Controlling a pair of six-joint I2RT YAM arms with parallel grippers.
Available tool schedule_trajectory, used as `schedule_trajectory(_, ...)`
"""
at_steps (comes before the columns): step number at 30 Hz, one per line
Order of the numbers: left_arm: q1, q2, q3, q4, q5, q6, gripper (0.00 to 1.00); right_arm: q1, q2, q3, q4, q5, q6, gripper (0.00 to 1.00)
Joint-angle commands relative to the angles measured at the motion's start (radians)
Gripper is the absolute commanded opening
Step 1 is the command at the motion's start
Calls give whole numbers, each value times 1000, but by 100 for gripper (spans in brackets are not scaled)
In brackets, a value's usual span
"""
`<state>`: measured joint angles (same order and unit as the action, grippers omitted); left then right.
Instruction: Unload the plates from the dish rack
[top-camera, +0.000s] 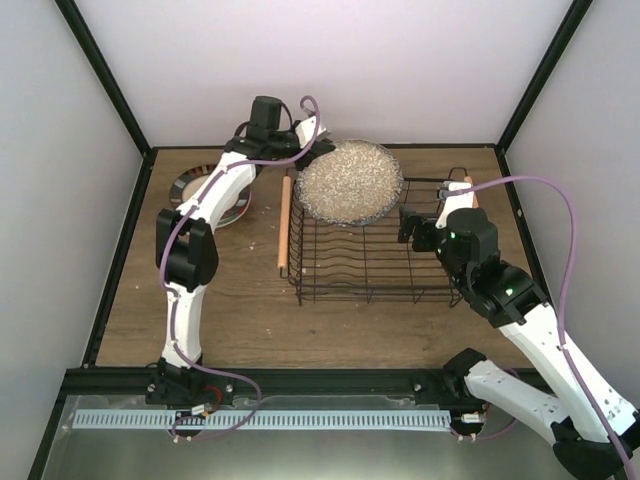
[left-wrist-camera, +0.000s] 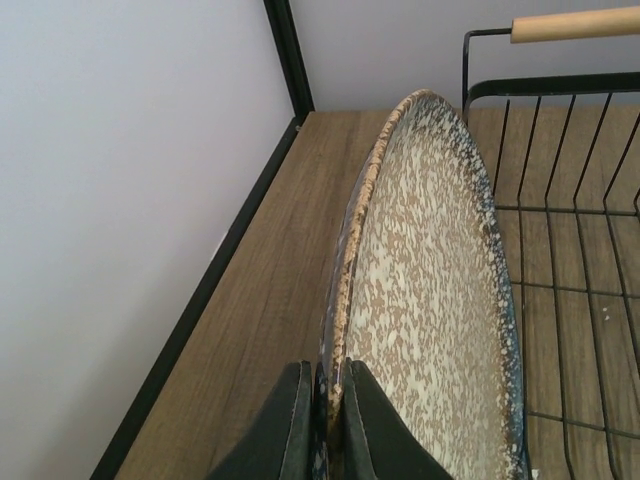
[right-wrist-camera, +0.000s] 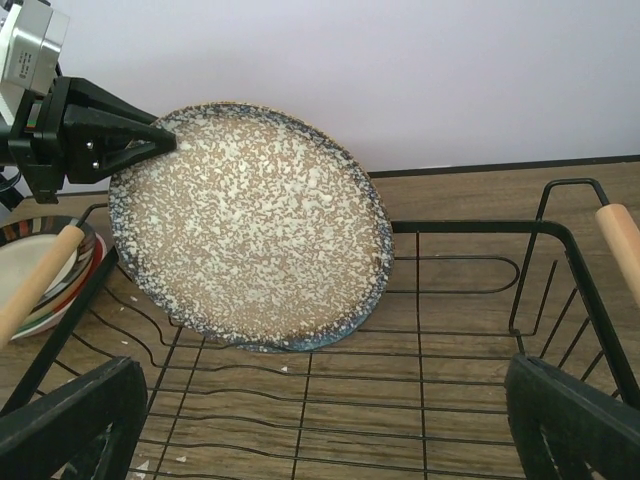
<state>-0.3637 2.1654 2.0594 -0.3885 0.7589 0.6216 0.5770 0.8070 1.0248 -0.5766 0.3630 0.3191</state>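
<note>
The large speckled grey-beige plate (top-camera: 348, 181) stands tilted at the far end of the black wire dish rack (top-camera: 372, 282), its lower edge resting on the rack floor (right-wrist-camera: 250, 240). My left gripper (top-camera: 318, 146) is shut on the plate's upper left rim; in the left wrist view the fingers (left-wrist-camera: 355, 420) pinch the plate (left-wrist-camera: 430, 300) by its rim. My right gripper (top-camera: 412, 226) is open and empty, hovering over the rack's right side; its fingers (right-wrist-camera: 70, 420) frame the rack floor (right-wrist-camera: 420, 400). The other slots of the rack hold no plates.
A stack of smaller plates with a striped rim (top-camera: 235, 205) lies on the table left of the rack, partly hidden by my left arm; it also shows in the right wrist view (right-wrist-camera: 45, 280). The rack's wooden handles (top-camera: 285, 222) run along both sides. Enclosure walls are close behind.
</note>
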Motion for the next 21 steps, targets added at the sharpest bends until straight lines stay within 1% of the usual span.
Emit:
schedule_trajectory(1,-24,-113,5,147,127,-140,4,-8,-18,-8,2,3,21,100)
schedule_trajectory(6,-24,-140,7,286,149,-262,4,-7,-30,-18,-1,3,29,100)
schedule_trajectory(11,-24,-160,12,377,157,-330,4,-7,-45,-19,-13,10,35,100)
schedule_trajectory(21,-20,-209,9,423,161,-361,4,-7,-63,-22,-26,16,57,100)
